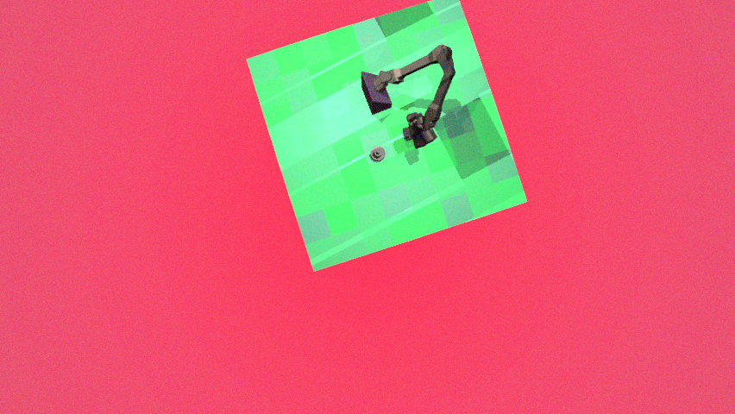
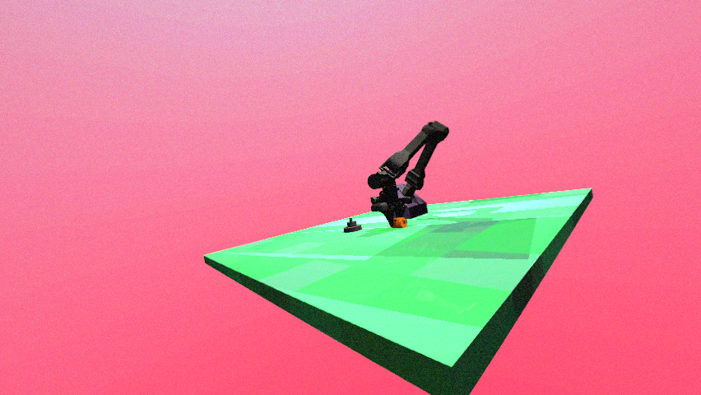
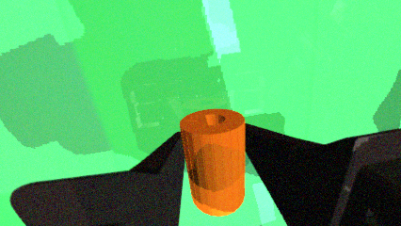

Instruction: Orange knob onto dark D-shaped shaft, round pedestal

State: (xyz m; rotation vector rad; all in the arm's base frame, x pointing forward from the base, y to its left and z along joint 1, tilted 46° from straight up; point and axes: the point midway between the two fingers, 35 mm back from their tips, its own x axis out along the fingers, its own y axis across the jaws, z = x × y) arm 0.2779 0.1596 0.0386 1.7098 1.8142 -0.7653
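The hand (image 1: 410, 134) (image 2: 396, 225) (image 3: 211, 133) is part-way open, its two dark fingers closed on the sides of the orange knob (image 2: 401, 222) (image 3: 214, 165), at lower centre in the wrist view with its holed end showing. Just left of them in the exterior view, well apart from the knob, the round pedestal (image 1: 377, 159) (image 2: 349, 229) with its dark shaft (image 2: 350, 220) stands on the green surface (image 1: 329, 195) (image 2: 392, 294) (image 3: 320, 61). The purple base (image 1: 380, 105) (image 2: 416, 211) sits above the pedestal in the top view
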